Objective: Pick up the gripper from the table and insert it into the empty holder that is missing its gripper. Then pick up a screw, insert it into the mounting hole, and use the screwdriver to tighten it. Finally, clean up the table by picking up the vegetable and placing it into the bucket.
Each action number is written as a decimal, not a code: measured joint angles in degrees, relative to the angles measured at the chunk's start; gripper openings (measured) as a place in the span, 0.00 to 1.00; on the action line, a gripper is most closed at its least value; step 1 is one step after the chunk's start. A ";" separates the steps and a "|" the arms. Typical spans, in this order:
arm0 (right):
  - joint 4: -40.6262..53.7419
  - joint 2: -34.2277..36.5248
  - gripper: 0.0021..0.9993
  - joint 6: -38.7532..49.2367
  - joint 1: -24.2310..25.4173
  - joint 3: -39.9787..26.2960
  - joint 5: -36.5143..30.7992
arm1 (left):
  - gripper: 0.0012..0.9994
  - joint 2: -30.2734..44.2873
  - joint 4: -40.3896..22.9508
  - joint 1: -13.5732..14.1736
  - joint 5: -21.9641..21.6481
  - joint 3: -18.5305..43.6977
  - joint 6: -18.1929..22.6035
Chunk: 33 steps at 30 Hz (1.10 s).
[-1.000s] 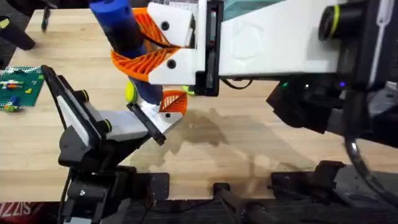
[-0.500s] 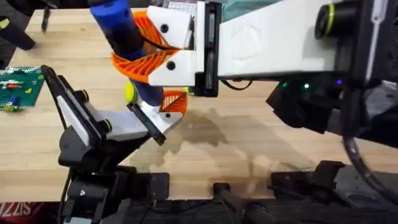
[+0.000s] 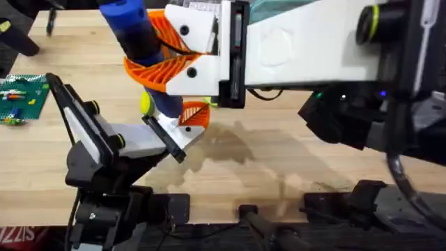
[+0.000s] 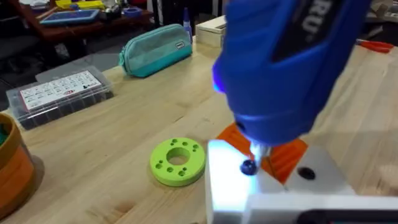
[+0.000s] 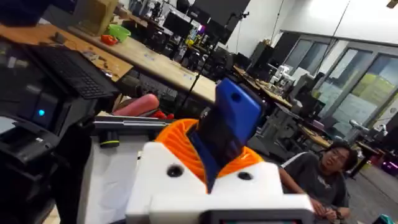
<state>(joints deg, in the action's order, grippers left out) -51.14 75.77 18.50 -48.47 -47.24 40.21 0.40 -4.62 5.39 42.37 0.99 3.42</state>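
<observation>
Overhead first: right arm reaches across from the right, its white right claw (image 3: 164, 56) w/ orange ribbed pads (image 3: 162, 70) clamped on the blue screwdriver (image 3: 132, 28), which stands nearly upright, top leaning toward the camera. Driver's lower end drops toward the white holder (image 3: 174, 136), where an orange gripper (image 3: 195, 115) wedge sits just beside it. Bit of yellow-green, prob the green disc (image 3: 145, 104), peeks out left of the driver. Left arm rises from lower left; the holder is part of the left claw (image 3: 165, 141), white fingers w/ orange pads, can't tell if apart or together. Lego plate (image 3: 21, 97) w/ small bricks lies at the worktop's (image 3: 279, 167) far left edge.

Left wrist view: screwdriver (image 4: 286, 68) looms large, narrow tip touching a dark screw (image 4: 249, 167) on the white holder (image 4: 273, 193). Orange gripper (image 4: 283, 155) sits behind the tip, against the block. Green disc (image 4: 178, 161) lies flat on the worktop (image 4: 99, 149) just beside the holder. Orange bucket (image 4: 12, 168) at the edge, w/ green showing inside. Clear parts box (image 4: 59, 94) and teal pouch (image 4: 158, 48) farther back, well apart.

Right wrist view: right claw (image 5: 214, 165) w/ white fingers and orange pads (image 5: 180, 146) shut around the blue screwdriver (image 5: 230, 124).
</observation>
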 joint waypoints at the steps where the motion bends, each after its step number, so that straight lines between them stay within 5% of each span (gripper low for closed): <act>1: -0.36 0.00 0.00 0.00 0.00 0.00 0.00 | 0.01 0.01 0.00 0.00 -0.01 0.00 0.00; 33: -0.16 0.00 0.00 0.44 0.37 0.00 -0.02 | 0.01 0.02 0.00 0.00 0.00 0.00 0.00</act>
<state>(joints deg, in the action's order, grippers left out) -51.31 75.77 18.94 -48.10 -47.24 40.18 0.43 -4.62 5.39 42.37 0.99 3.42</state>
